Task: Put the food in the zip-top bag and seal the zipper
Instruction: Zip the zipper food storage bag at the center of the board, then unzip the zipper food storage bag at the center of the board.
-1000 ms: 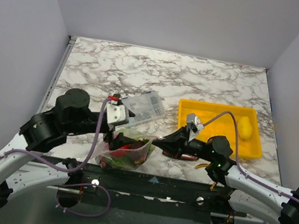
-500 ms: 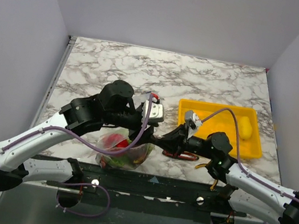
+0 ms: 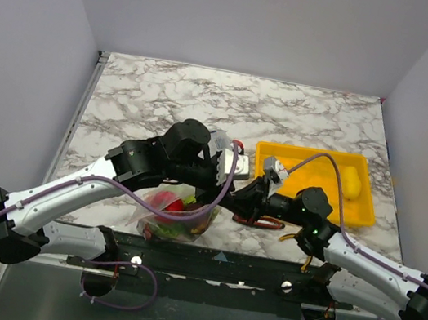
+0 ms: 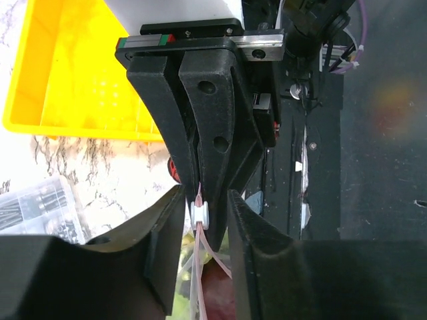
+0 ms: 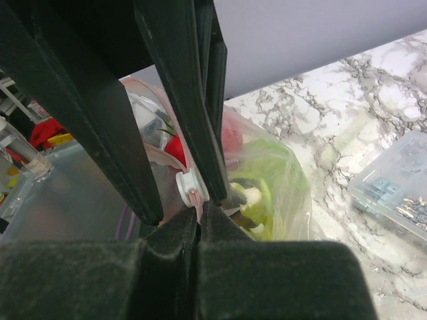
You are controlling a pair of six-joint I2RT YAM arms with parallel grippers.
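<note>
Overhead view of two robot arms meeting over a clear, floppy plastic zip-top bag (image 3: 179, 218). It sits at the lower centre of the frame, at the near edge of a marbled white desk (image 3: 167, 94), and bulges with small red and green toy food (image 5: 263, 177). The step in hand looks like sealing. The right hand (image 5: 200, 217) is pinched tight on the thin pinkish-red zipper strip (image 4: 199, 273) at the bag's mouth, holding that edge up. The left hand (image 4: 203, 197) is part open, its two fingers standing either side of the small white slider (image 4: 200, 213) on the strip, with a sliver of gap on each side. It grips nothing yet. The next move probably calls for the left hand to close on the slider and draw it along the strip, away from the right hand's pinch, keeping the strip taut. One caution: a yellow toy fruit (image 3: 351, 182) lies in the yellow plastic tray (image 3: 314, 154) at the right of the overhead frame, outside the bag. Only the overhead view shows that fruit and the whole bag, but there the arms hide the slider. Only the wrist views show slider and pinch close up. The right wrist view also shows a clear compartment box of small parts (image 5: 393, 193) at its right edge.
</note>
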